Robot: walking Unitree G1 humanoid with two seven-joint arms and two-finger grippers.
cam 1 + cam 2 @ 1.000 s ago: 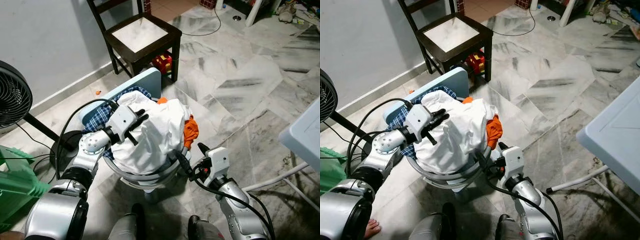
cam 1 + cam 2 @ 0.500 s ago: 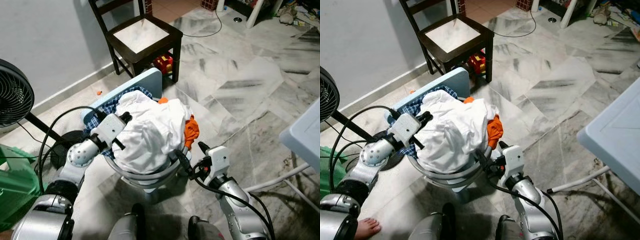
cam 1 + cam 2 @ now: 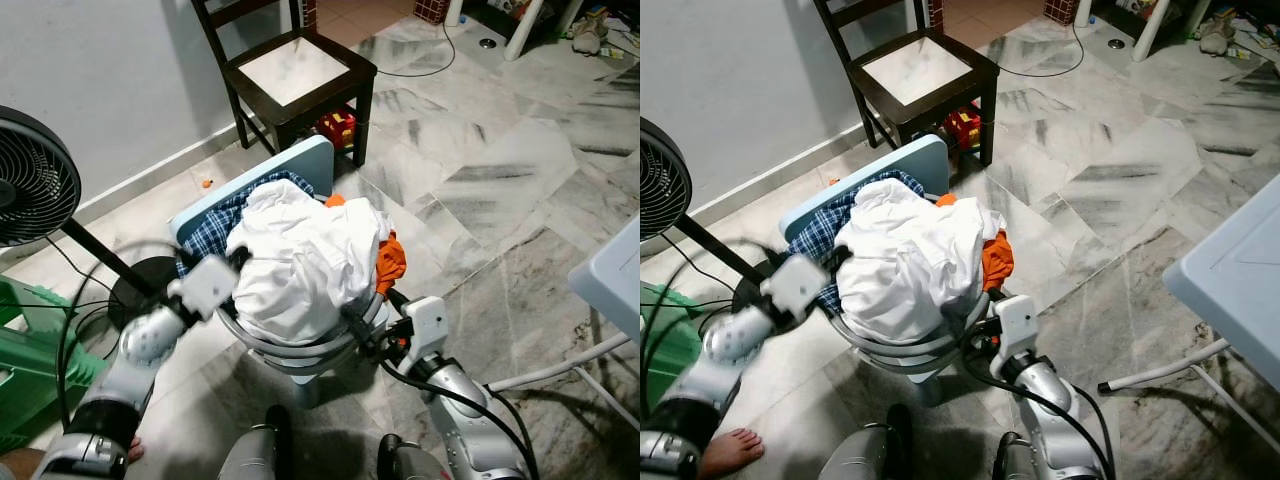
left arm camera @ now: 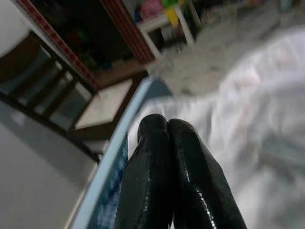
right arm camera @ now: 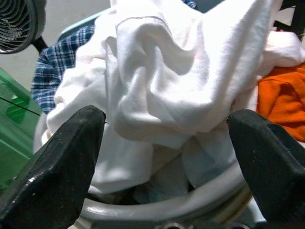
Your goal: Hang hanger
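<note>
The left arm reaches forward from the lower left, bent at the elbow and blurred in the eye views, with the left gripper (image 3: pixel 236 262) at the near-left side of the basket (image 3: pixel 300 352), against the edge of the white cloth (image 3: pixel 305 255). In the left wrist view its two black fingers (image 4: pixel 164 181) lie pressed together with nothing between them, the white cloth pale and out of focus past them.

The right arm comes up from the lower right, and the right gripper (image 3: pixel 368 318) sits at the basket's right rim, just under the orange cloth (image 3: pixel 391 262). In the right wrist view its fingers (image 5: pixel 62 162) stand wide apart, framing the grey rim and the heap of laundry, and grip nothing.

No hanger can be made out in the heap; the basket holds the white cloth on top, a blue checked cloth (image 3: pixel 212 230) to the left and the orange one to the right. A pale blue board (image 3: pixel 290 162) leans behind the basket.

A dark chair (image 3: pixel 295 70) stands beyond the board by the wall, with a red toy (image 3: pixel 338 127) under it. A fan (image 3: pixel 35 175) stands to the left, its cable on the floor. The marble floor (image 3: pixel 500 170) is open ahead and to the right, up to a white table's (image 3: pixel 612 285) corner at the right edge.
</note>
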